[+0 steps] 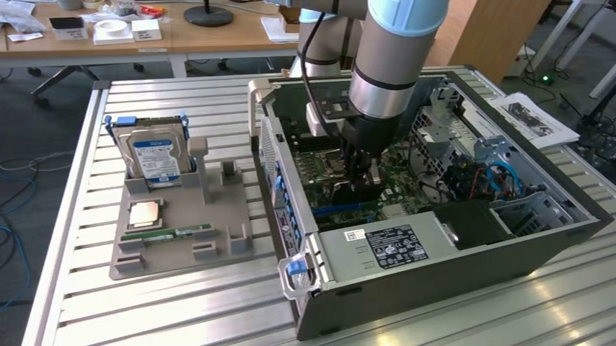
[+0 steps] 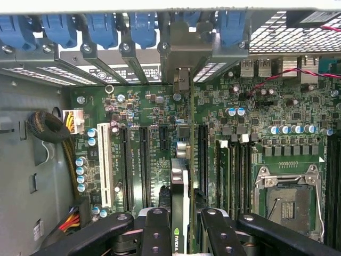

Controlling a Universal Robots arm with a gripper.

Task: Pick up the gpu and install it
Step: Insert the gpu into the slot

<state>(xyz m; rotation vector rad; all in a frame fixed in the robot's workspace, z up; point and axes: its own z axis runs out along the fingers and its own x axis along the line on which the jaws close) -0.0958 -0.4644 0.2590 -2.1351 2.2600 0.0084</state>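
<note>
I read the gpu point(image 2: 180, 181) as a light, stiff card, but a fragile one. It is a thin board that will not take bending, with bare components on its faces and a contact edge I would keep off everything. The sound place to hold it is across the flat faces near the upper edge, clear of the connector and the metal end bracket, and that is where the jaws have it.

In the wrist view the jaws pinch the card between them, one on each face. The card stands on edge and runs away from the jaws toward the rear wall of the computer case point(image 1: 452, 238), where blue latches point(image 2: 144, 26) line the bracket openings.

The card is inside the case, over the motherboard point(image 2: 133, 106), between two of the long dark slots point(image 2: 144, 160). I think its lower edge hangs just above the board rather than seated, though edge-on I cannot be sure.

Out on the worktop point(image 1: 192, 303), the hard drive point(image 1: 154, 155) and memory stick point(image 1: 178, 234) sit in their holder, well apart from the case.
</note>
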